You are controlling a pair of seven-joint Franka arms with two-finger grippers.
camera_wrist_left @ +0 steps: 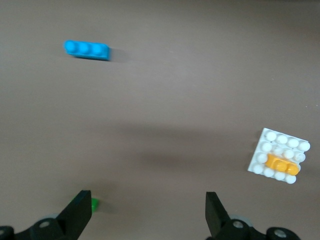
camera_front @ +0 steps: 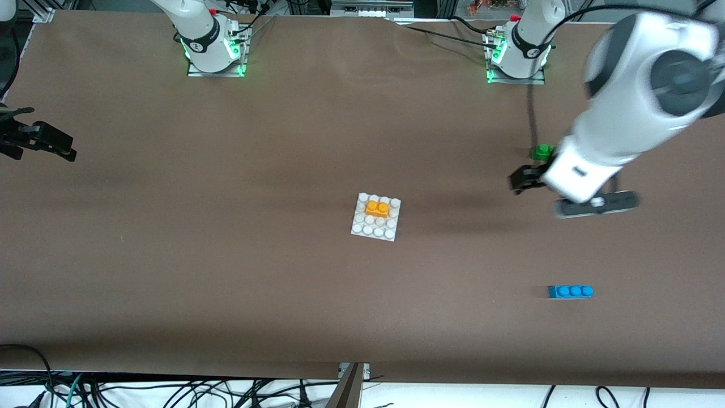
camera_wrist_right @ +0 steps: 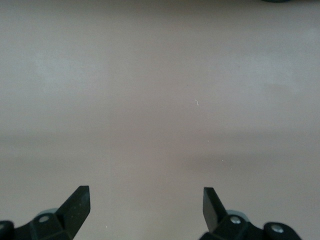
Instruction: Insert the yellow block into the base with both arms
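The yellow block (camera_front: 377, 208) sits pressed onto the base (camera_front: 362, 226), on the stud rows toward the robots' side, with bare white studs showing around it. The base lies flat near the middle of the brown bench (camera_front: 226, 272), turned slightly askew.

Taking the base as the centre of a clock face in the front view, the green brick (camera_front: 542, 151) lies at about two o'clock, well apart from it, toward the left arm's end of the bench. The blue brick (camera_front: 570, 291) lies at about four o'clock, also well apart, nearer the front camera than the green one.

The left hand (camera_front: 524, 179) hangs over the bench just beside the green brick, at roughly three o'clock from the base. Its two black fingers (camera_wrist_left: 79, 212) stand wide apart and hold nothing; in the left wrist view bare bench shows between them, and the green brick peeks out right next to one finger.

The right hand (camera_front: 48, 144) is at about nine o'clock, out at the right arm's end of the bench, well apart from every brick. Its fingers (camera_wrist_right: 76, 207) are likewise spread wide and empty, with only plain bench surface between them.
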